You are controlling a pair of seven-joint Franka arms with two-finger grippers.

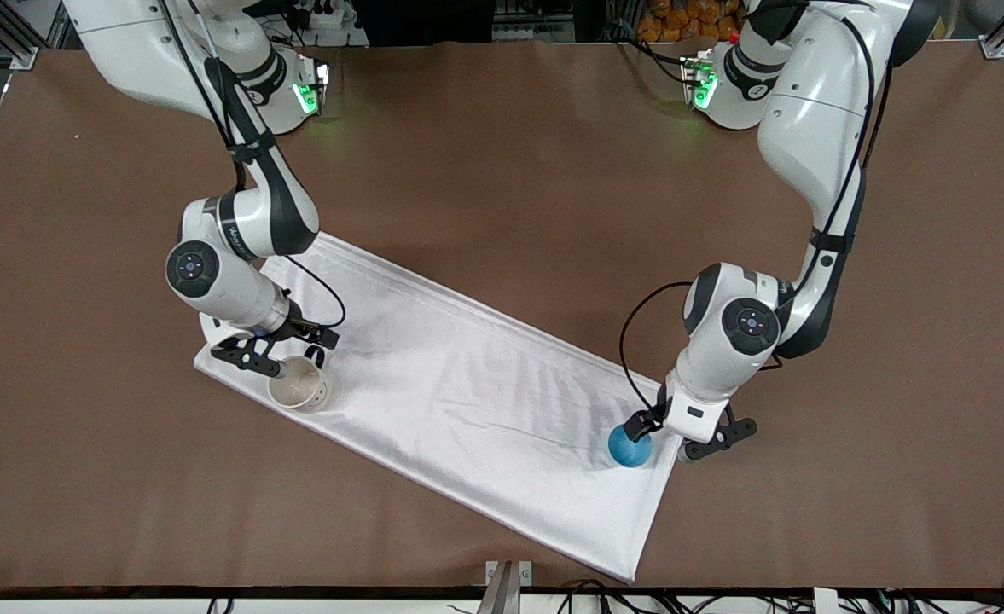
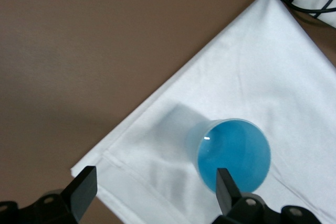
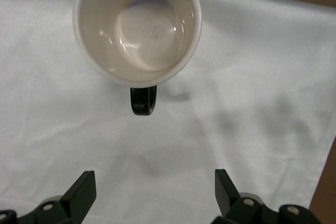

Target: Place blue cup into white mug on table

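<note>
The blue cup (image 1: 629, 447) stands on the white cloth near the left arm's end; it also shows in the left wrist view (image 2: 233, 153). My left gripper (image 1: 675, 442) is open and empty over the cloth's edge beside the cup (image 2: 155, 190). The cup lies next to one fingertip (image 2: 224, 182), not between the two. The white mug (image 1: 298, 384) stands upright and empty on the cloth near the right arm's end, its black handle (image 3: 143, 100) toward my right gripper. My right gripper (image 1: 284, 351) is open and empty over the cloth just short of the mug (image 3: 137, 27).
A long white cloth (image 1: 467, 401) lies slantwise on the brown table (image 1: 510, 170) under both cups. Cables (image 1: 587, 590) lie along the table edge nearest the front camera.
</note>
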